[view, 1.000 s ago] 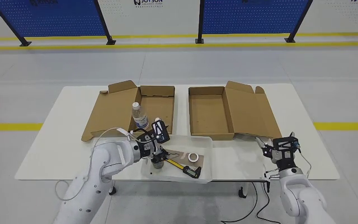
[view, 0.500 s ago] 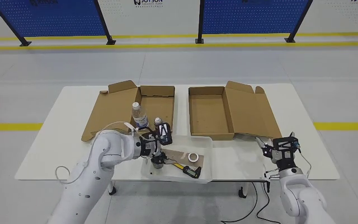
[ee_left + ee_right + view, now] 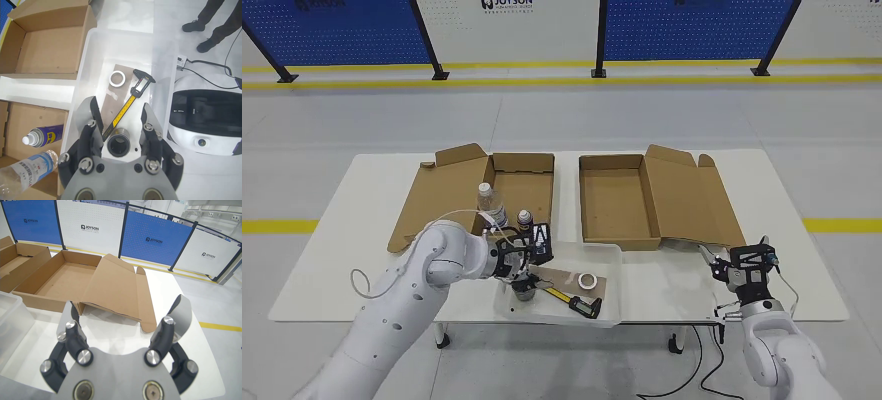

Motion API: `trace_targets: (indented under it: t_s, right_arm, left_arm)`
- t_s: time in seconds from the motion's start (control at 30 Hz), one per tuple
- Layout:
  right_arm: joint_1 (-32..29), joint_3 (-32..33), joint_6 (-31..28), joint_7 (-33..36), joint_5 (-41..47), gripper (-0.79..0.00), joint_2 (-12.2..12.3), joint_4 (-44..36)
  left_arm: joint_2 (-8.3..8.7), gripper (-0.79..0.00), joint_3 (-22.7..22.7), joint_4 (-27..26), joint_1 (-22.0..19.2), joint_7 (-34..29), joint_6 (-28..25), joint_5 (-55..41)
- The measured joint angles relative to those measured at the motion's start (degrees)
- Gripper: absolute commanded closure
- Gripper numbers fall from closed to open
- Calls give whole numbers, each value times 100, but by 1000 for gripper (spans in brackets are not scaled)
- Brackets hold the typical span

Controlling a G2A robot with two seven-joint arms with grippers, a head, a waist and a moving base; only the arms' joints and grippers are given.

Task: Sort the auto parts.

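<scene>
1. Sorted, it seems: a blue spray can and a clear plastic water bottle stand in the brown cardboard box just behind the translucent white plastic bin.
2. Left inside the bin: a short steel cylinder, a yellow digital caliper and a silver metal ring.
3. The left hand hangs over the cylinder, fingers apart, gripping nothing.
4. The right hand, fingers apart, hovers above the white surface, well apart from the bin.

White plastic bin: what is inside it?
A cardboard sheet, a metal ring, a digital caliper and a hollow metal cylinder. The left gripper covers the bin's near end.
</scene>
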State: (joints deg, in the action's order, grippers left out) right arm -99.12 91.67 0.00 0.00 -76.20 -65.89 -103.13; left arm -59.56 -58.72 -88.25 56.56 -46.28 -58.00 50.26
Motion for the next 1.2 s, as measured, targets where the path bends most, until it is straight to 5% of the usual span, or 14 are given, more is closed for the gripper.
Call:
trace_targets:
  t_s: [0.57, 1.2]
  right_arm:
    - [0, 0, 0, 0, 0, -785, 0, 0]
    - [0, 0, 0, 0, 0, -785, 0, 0]
  left_arm:
    - [474, -332, 899, 448, -604, 0, 0, -127]
    - [366, -262, 1504, 942, -1204, 159, 0, 532]
